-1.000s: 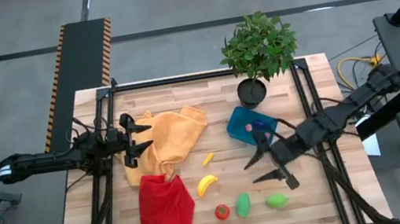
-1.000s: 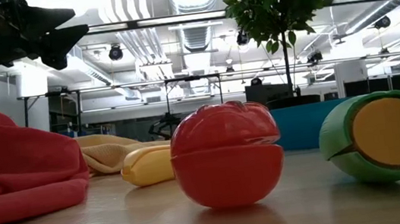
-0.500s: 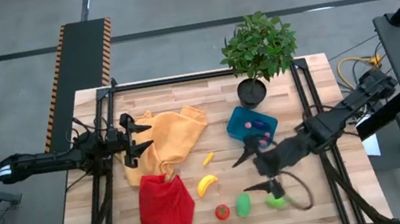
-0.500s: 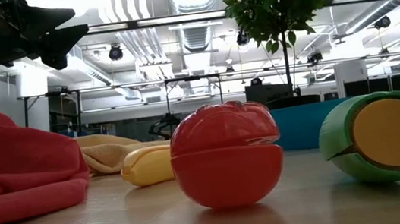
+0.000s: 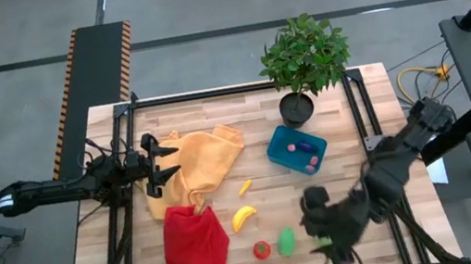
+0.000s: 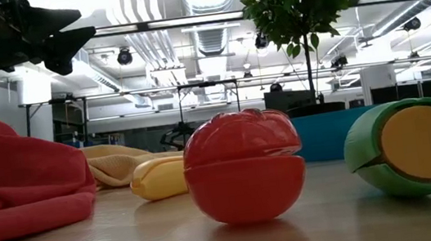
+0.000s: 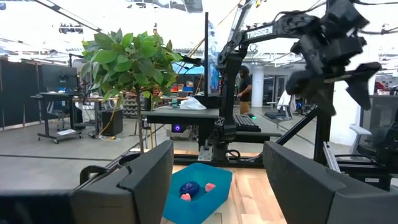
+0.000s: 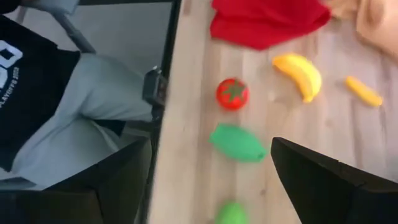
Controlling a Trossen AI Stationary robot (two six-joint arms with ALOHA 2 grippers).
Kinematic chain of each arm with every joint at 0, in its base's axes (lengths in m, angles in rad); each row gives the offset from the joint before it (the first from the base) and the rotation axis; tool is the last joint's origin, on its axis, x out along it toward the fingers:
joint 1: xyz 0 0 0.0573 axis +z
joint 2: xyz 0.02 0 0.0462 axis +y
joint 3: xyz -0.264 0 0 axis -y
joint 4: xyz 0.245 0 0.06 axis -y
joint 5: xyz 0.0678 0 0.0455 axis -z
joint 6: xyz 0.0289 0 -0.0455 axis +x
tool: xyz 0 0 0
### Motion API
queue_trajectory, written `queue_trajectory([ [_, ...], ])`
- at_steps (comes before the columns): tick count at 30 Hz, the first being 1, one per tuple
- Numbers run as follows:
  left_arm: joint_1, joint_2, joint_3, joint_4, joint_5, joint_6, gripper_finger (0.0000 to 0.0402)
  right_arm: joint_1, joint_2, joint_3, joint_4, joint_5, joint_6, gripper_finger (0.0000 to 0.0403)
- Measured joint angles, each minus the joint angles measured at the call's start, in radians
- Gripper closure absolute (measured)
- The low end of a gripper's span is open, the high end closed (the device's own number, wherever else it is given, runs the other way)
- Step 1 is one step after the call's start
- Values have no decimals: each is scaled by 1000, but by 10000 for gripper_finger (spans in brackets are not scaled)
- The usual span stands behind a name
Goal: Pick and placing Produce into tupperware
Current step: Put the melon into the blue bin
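The teal tupperware (image 5: 280, 142) sits at the table's right centre and holds the purple eggplant (image 5: 306, 148) and tiny pink pieces (image 5: 291, 148). It also shows in the left wrist view (image 7: 211, 196). The banana (image 5: 244, 217), small yellow piece (image 5: 245, 187), tomato (image 5: 262, 250) and one green piece (image 5: 285, 241) lie on the wood. My right gripper (image 5: 329, 238) is open and hovers over the other green piece (image 5: 324, 244) near the near edge; that piece shows between its fingers (image 8: 232, 214). My left gripper (image 5: 163, 161) is open and empty above the orange cloth (image 5: 202, 160).
A red cloth (image 5: 194, 239) lies near the banana. A potted plant (image 5: 303, 61) stands behind the tupperware. A person (image 8: 43, 93) sits at the table's near edge. The tomato (image 6: 243, 166) and a green piece (image 6: 412, 146) stand close in the low view.
My right gripper has swung from beside the tupperware toward the table's near edge, turning as it went, and now stands over the right green piece. The produce and the tupperware have stayed in place.
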Motion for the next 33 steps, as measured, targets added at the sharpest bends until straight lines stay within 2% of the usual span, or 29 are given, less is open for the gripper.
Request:
queue_trajectory([
  [6,0,0,0,0,0,-1,167,162,34,-33,-82,148,234,79],
  [11,0,0,0,-1,1,-1,167,302,78,-93,-135,401,445,79],
  [13,0,0,0,-1,1,-1,167,332,100,-124,-134,438,508,79],
  [19,0,0,0,1,0,1,167,311,138,-229,-99,356,626,79],
  [28,0,0,0,10,-1,2,167,241,135,-309,-30,263,534,79],
  [33,0,0,0,9,0,2,167,193,134,-347,3,162,502,79],
])
